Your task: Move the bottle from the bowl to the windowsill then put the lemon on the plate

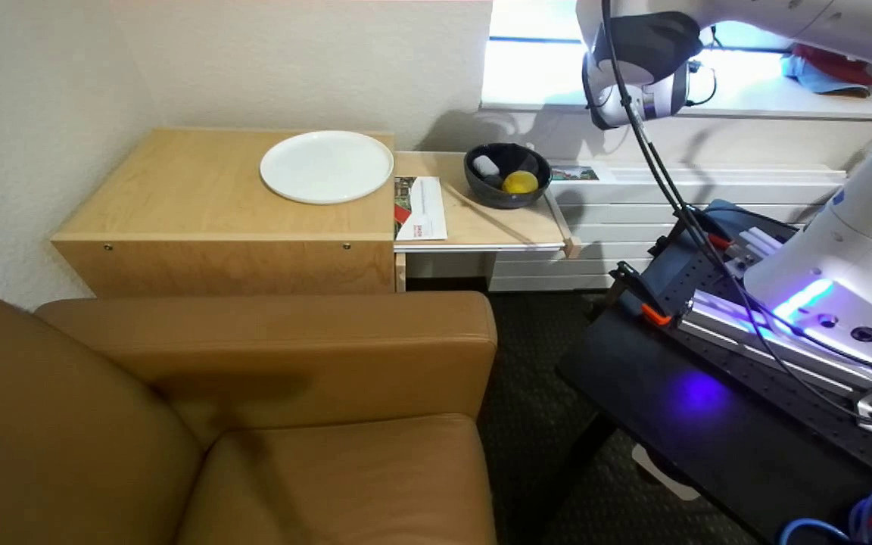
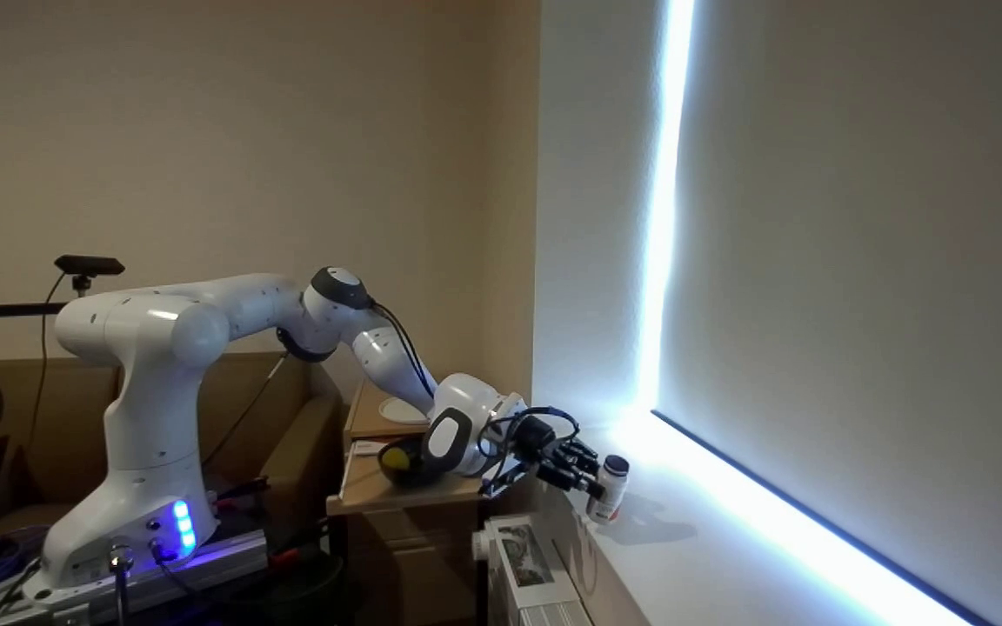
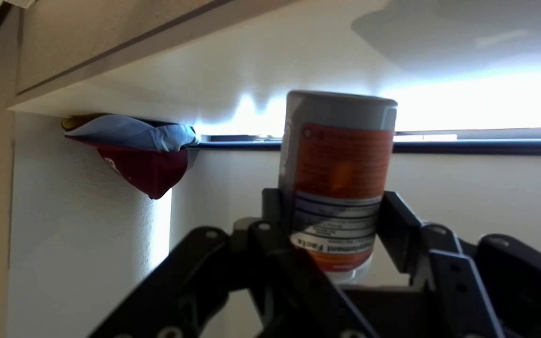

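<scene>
A white bottle [image 2: 610, 489] with an orange label is between the fingers of my gripper [image 2: 591, 474] at the windowsill [image 2: 684, 556]. In the wrist view, the fingers [image 3: 331, 213] press both sides of the bottle [image 3: 343, 159], and the picture is upside down. The bottle leans slightly; whether its base touches the sill, I cannot tell. The yellow lemon [image 1: 519, 182] lies in the dark bowl [image 1: 493, 195] on the wooden drawer top. The white plate [image 1: 326, 166] lies on the wooden cabinet, left of the bowl in that exterior view. The bottle and fingers are hidden there.
A white object [image 1: 486, 166] and a dark one share the bowl. Magazines [image 1: 427, 212] lie beside it. A red and blue cap [image 3: 148, 164] is at the sill's far end. The white radiator [image 1: 633, 219] is below the sill. The sofa [image 1: 277, 325] stands before the cabinet.
</scene>
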{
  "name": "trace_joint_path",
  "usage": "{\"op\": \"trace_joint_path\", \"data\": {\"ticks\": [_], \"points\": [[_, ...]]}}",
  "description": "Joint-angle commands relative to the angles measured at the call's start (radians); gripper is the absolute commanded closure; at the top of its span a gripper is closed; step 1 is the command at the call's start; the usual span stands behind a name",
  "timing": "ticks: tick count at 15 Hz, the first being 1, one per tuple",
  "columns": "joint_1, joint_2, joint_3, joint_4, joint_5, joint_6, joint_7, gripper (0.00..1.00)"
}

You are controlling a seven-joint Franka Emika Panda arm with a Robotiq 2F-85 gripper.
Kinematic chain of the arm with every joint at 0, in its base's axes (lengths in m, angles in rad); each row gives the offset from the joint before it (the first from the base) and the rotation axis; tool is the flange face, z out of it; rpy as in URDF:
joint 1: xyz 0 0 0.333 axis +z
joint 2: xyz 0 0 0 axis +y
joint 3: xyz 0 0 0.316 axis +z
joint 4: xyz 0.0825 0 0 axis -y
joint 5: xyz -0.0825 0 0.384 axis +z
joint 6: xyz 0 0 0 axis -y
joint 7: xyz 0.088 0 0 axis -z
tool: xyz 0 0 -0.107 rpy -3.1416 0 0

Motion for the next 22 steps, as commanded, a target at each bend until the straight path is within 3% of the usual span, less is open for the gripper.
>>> {"op": "trace_joint_path", "data": {"ticks": [1,2,3,5,6,8,9,13,14,18,21,22], "points": [[0.036,-0.002,-0.027,-0.01,0.052,0.002,-0.06,0.71],[0.016,0.0,-0.015,0.0,0.021,0.0,-0.016,0.71],[0.022,-0.001,-0.019,0.0,0.024,-0.002,-0.019,0.46],[0.023,0.0,-0.017,0.0,0.024,-0.003,-0.017,0.46],[0.028,0.0,-0.023,0.0,0.019,-0.003,-0.002,0.71],[-0.052,-0.077,0.042,0.07,-0.053,-0.004,-0.112,0.71],[-0.065,-0.059,0.034,0.098,-0.122,-0.051,-0.059,0.71],[-0.093,0.014,0.001,0.191,-0.157,-0.152,-0.027,0.71],[-0.106,-0.01,0.005,0.178,-0.164,-0.127,-0.03,0.71],[-0.096,-0.002,0.002,0.09,-0.125,-0.023,0.004,0.71],[-0.108,0.0,0.033,0.043,-0.006,0.086,-0.081,0.71],[-0.056,0.001,-0.022,0.032,0.065,0.015,-0.13,0.71]]}}
